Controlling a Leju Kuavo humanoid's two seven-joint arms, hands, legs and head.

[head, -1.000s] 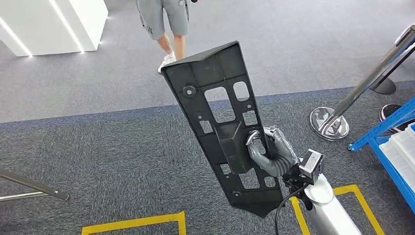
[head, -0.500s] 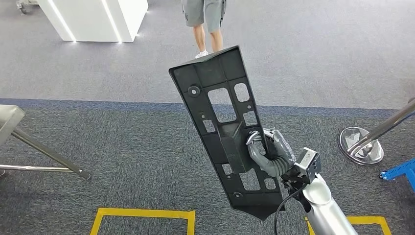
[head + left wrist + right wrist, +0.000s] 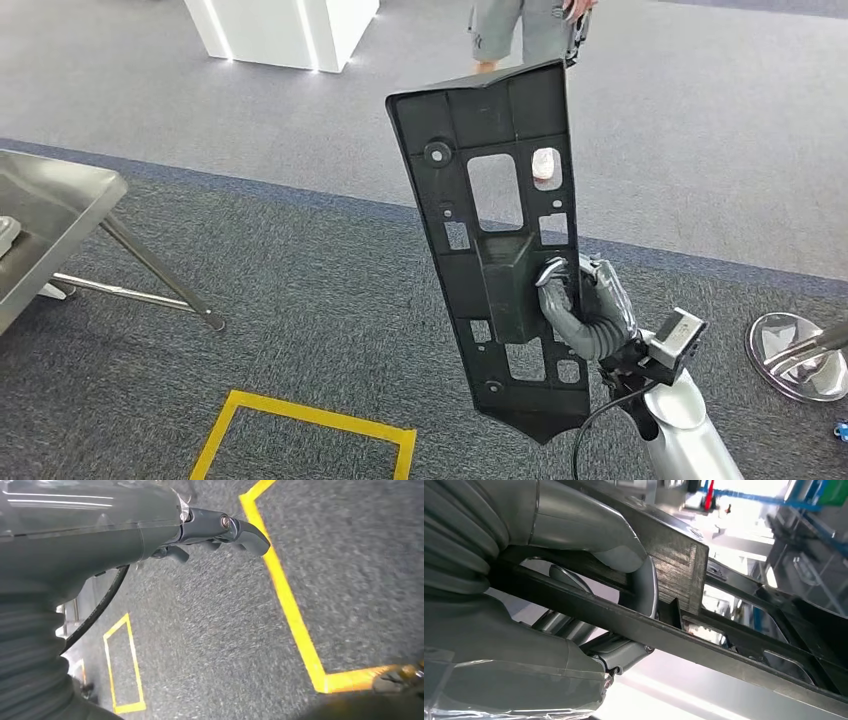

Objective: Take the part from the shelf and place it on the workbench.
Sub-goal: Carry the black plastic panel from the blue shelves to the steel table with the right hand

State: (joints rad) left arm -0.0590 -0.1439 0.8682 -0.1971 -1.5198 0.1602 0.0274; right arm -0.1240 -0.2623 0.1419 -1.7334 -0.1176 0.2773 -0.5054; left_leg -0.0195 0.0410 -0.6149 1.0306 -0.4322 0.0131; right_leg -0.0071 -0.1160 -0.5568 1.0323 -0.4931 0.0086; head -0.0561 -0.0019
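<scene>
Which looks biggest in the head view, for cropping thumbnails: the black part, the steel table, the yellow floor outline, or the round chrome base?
1. Black part, though it is nearest the camera.
2. Steel table, cut off by the edge.
3. Yellow floor outline.
4. Round chrome base, partly cut off.

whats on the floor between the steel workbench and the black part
Bare grey carpet in the head view, between the workbench and the part.
</scene>
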